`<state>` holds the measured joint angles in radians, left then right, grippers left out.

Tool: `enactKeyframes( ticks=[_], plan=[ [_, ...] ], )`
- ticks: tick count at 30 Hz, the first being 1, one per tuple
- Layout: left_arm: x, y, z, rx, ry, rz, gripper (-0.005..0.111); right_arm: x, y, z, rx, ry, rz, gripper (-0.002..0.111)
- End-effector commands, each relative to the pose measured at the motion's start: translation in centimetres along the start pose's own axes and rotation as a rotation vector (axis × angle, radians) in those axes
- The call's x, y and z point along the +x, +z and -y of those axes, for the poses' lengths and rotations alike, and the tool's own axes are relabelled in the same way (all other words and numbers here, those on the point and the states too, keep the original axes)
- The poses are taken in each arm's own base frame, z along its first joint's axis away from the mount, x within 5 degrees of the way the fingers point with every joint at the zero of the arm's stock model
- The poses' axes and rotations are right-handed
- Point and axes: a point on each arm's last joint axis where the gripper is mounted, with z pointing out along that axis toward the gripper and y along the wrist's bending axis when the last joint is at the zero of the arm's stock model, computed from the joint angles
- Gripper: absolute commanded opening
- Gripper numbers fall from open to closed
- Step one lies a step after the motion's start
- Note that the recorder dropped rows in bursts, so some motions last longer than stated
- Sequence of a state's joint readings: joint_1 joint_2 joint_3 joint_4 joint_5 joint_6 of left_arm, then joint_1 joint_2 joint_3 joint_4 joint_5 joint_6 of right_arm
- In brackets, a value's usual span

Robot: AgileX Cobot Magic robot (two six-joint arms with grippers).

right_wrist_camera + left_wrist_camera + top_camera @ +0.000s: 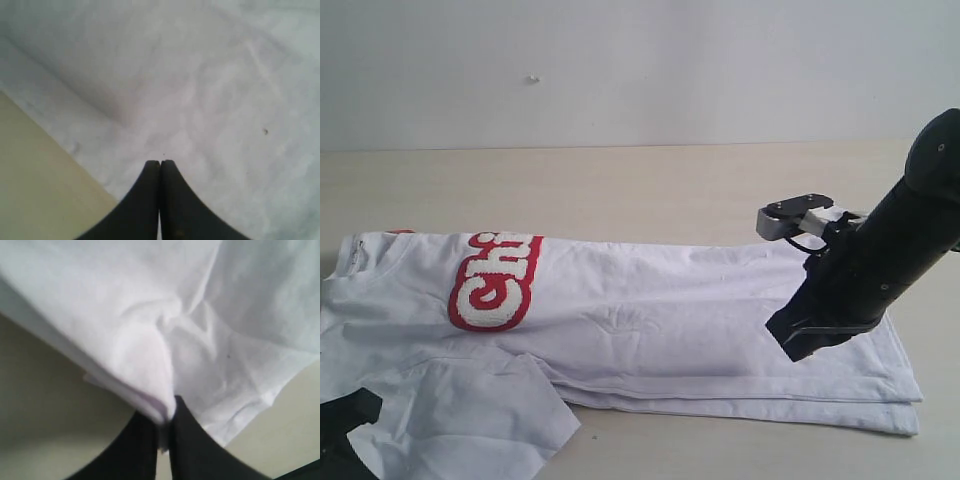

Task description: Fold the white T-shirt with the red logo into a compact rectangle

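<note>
The white T-shirt (650, 320) lies across the beige table (620, 190) as a long strip, its near edge showing stacked layers, so the lengthwise folds look done and the loose sleeve (470, 410) at the collar end seems to be the step in hand. The left gripper (164, 412) has its fingers pinched tight on a bunched ridge of white cloth, probably that sleeve's edge, though the close, blurred view does not settle it. The right gripper (160, 163) has its fingers pressed together with nothing between them, poised over flat fabric near the hem end. Next, the pinched cloth needs lifting and laying over the body without dragging the layers. The red logo (495, 280) is partly folded under, only its first letters readable.
</note>
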<state>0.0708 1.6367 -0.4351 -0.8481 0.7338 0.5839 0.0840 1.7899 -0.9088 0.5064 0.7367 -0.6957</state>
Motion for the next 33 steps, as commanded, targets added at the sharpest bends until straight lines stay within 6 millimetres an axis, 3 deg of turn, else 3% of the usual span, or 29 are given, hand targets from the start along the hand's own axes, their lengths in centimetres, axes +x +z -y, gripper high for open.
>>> enactKeyframes(
  ticks=[1,8,15,19,24,28,31,33],
  plan=[
    [0.3,-0.2,0.8,0.083,0.031,-0.054,0.001,-0.2,-0.4,-0.5,-0.043,-0.041,0.020,0.000],
    [0.5,-1.9,3.4,0.307,0.198,-0.226,0.000,-0.2,-0.4,-0.5,-0.050,-0.044,0.021,0.000],
    [-1.1,-3.1,5.2,0.439,0.249,-0.145,0.000,-0.2,-0.4,-0.6,-0.055,-0.044,0.017,0.000],
    [-3.4,-4.0,6.6,0.525,0.227,-0.039,0.000,-0.2,-0.4,-0.6,-0.055,-0.044,0.017,0.000],
    [-6.7,-3.2,6.9,0.604,0.118,0.024,0.000,-0.2,-0.4,-0.6,-0.058,-0.044,0.014,0.000],
    [-10.8,-1.4,6.0,0.683,-0.030,0.138,0.000,-0.2,-0.4,-0.6,-0.058,-0.042,0.014,0.000],
    [-12.8,-0.9,4.5,0.734,-0.162,0.226,0.000,-0.2,-0.4,-0.6,-0.058,-0.042,0.014,0.000],
    [-13.3,-0.7,3.6,0.730,-0.202,0.256,0.011,-0.2,-0.4,-0.6,-0.056,-0.042,0.015,0.000]
  ],
)
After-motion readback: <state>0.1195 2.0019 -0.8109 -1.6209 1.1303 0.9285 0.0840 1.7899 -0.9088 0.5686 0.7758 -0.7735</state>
